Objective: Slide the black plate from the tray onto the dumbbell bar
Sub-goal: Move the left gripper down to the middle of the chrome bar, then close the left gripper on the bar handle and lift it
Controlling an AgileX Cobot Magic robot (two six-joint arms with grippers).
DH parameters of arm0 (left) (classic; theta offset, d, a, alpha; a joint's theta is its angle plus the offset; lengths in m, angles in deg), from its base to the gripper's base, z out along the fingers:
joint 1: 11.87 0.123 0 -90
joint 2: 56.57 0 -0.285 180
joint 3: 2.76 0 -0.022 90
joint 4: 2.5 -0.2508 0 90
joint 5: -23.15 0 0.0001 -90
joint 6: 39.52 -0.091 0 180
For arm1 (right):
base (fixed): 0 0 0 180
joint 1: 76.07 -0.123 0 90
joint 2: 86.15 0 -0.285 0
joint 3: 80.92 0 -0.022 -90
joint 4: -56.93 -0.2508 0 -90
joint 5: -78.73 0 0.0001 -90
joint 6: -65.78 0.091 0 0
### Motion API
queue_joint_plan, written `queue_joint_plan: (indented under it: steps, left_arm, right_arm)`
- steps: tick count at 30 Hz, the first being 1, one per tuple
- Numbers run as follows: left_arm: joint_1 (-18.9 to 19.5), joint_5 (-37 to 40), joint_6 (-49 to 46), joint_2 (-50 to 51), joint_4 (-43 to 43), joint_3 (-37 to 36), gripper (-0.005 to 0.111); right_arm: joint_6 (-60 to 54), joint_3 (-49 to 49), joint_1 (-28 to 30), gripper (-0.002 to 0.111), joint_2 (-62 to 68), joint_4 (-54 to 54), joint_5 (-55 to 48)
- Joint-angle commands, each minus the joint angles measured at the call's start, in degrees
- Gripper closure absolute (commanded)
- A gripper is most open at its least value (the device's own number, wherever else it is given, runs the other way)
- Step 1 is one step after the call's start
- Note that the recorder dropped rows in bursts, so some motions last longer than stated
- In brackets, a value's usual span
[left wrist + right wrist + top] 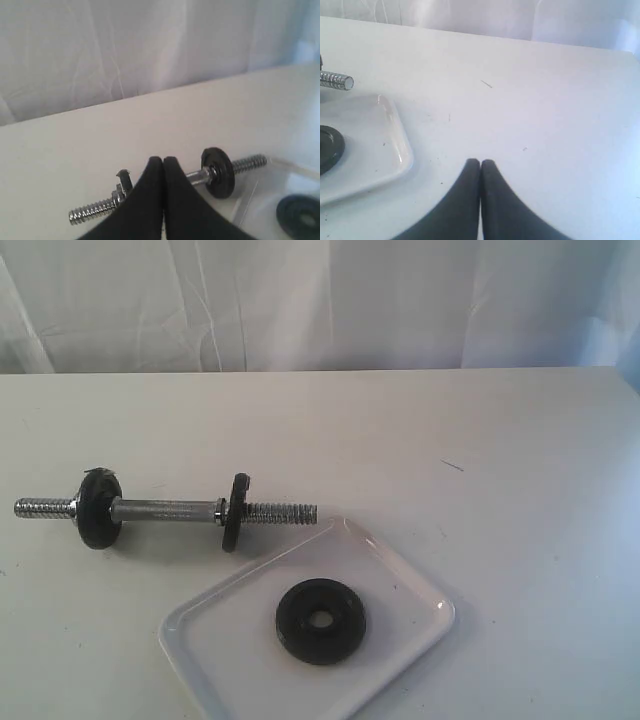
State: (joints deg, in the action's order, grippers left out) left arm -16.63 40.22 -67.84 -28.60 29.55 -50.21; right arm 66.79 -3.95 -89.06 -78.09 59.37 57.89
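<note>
In the exterior view, the dumbbell bar (165,509) lies flat on the white table (480,460), in front of a pale curtain (320,300). A thick black disc (98,510) sits near the bar's left threaded end. A thinner black disc (235,512) stands at the inner end of the right thread, leaning a little. That thread's bare tip stops just short of the tray (400,575). The black plate (320,621) lies flat inside the tray, clear of its rim. We see neither arm here.

In the left wrist view, the left gripper (163,161) has its black fingers pressed together, holding nothing. They hide the bar's middle. To one side a threaded end (92,210) shows; to the other a black disc on the bar, then the tray's edge and the black plate (300,216).

In the right wrist view, the right gripper (480,164) is likewise closed and empty above bare table. The tray (375,145), a sliver of the black plate (327,147) and the bar's thread tip (339,81) lie well apart from it.
</note>
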Motion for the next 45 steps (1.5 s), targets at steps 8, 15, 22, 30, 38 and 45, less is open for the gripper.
queue_joint_plan:
  steps: [8,15,22,30,38,45]
  left_arm:
    - [-0.6,16.3,-44.9,37.1,12.2,24.1,0.048]
    - [-6.4,15.1,-68.4,52.3,12.3,27.0,0.050]
    - [-7.4,9.3,-68.4,61.9,9.9,27.0,0.035]
    - [-7.7,6.4,-73.5,68.9,4.9,27.0,0.036]
    - [-13.5,-3.2,-76.9,74.2,4.7,27.0,0.036]
    - [-14.2,-5.8,-76.9,78.7,3.4,27.0,0.036]
  right_arm:
    - [0.3,0.2,0.4,0.108,-0.3,0.4,0.9]
    - [0.3,0.2,0.4,0.108,-0.3,0.4,0.9]
    - [0.3,0.2,0.4,0.108,-0.3,0.4,0.9]
    - [0.3,0.2,0.4,0.108,-0.3,0.4,0.9]
    - [0.3,0.2,0.4,0.108,-0.3,0.4,0.9]
    - [0.3,0.2,0.4,0.108,-0.3,0.4,0.9]
